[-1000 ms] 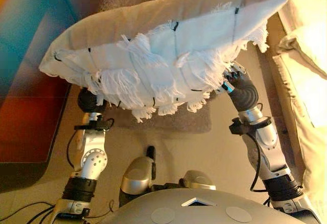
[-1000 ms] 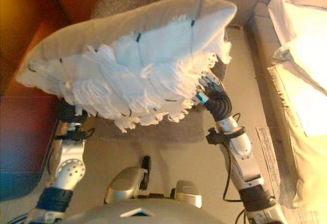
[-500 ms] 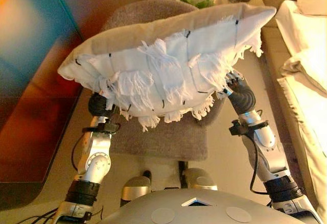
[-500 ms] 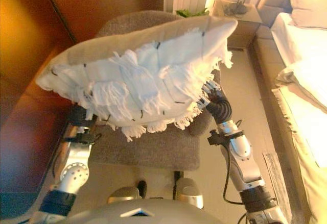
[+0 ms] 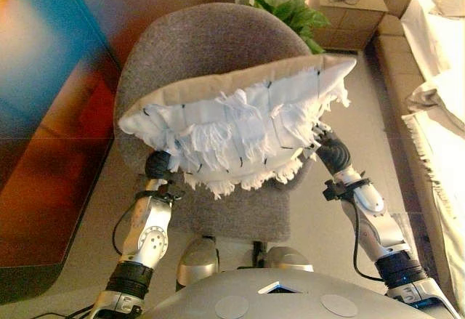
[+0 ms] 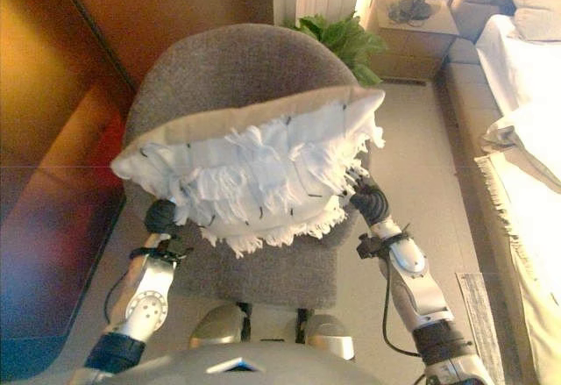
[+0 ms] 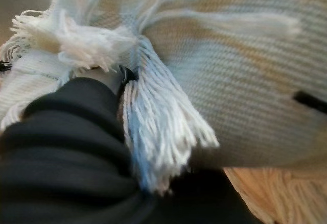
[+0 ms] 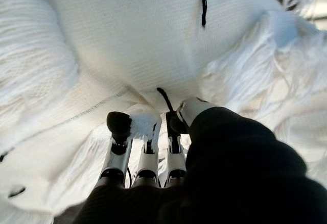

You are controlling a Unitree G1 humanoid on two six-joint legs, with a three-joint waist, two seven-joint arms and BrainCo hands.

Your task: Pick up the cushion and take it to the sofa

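The cushion [image 5: 240, 126] is white with long fringes and a beige back. I hold it up between both hands, in front of a grey upholstered armchair [image 5: 207, 46] and over its seat [image 6: 263, 271]. My left hand [image 5: 158, 165] is under the cushion's left end; in the left wrist view fringe [image 7: 158, 142] covers it. My right hand [image 5: 328, 152] is at the cushion's right end. In the right wrist view its fingers [image 8: 145, 155] are bent and press into the white fabric [image 8: 133, 45].
A potted plant [image 5: 287, 10] and a wooden bedside table [image 5: 349, 6] stand behind the armchair. A beige sofa or bed with white covers [image 5: 443, 101] runs along the right. A dark glossy cabinet front [image 5: 43, 115] stands on the left.
The armchair's back now shows. The cushion has moved away from my head and down toward the armchair, still held between both hands.
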